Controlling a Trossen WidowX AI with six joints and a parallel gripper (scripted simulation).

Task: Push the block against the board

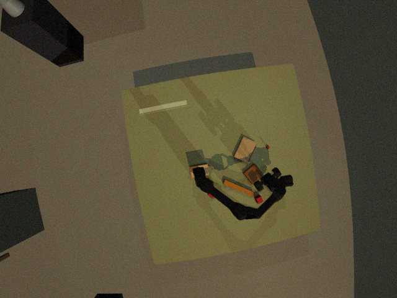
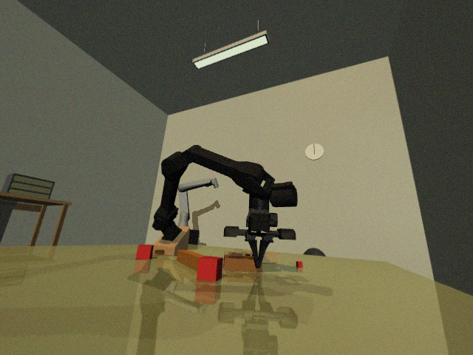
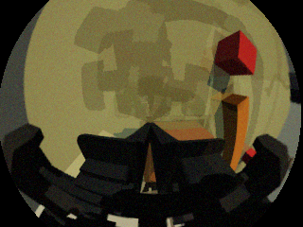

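Note:
The square block (image 1: 252,173) (image 2: 239,262) (image 3: 191,133) is brown and lies flat. The board (image 1: 245,148) is a light tan rectangle, flat beyond the block in the top view. A narrow gap separates them, and their facing sides are not parallel. My gripper (image 1: 263,178) (image 2: 258,266) (image 3: 150,125) is shut and empty, pointing down with its tips low near the table. The tips are beside the block's right side, away from the board. Whether they touch the block is hidden. In the wrist view the fingers cover part of the block.
An orange bar (image 1: 238,187) (image 2: 189,259) (image 3: 235,128) lies left of the block. A red cube (image 1: 258,199) (image 2: 209,268) (image 3: 237,53) is at the bar's near end. Another red cube (image 1: 210,195) (image 2: 144,252) is near the arm base. A tiny red cube (image 1: 268,146) (image 2: 299,264) lies right of the board.

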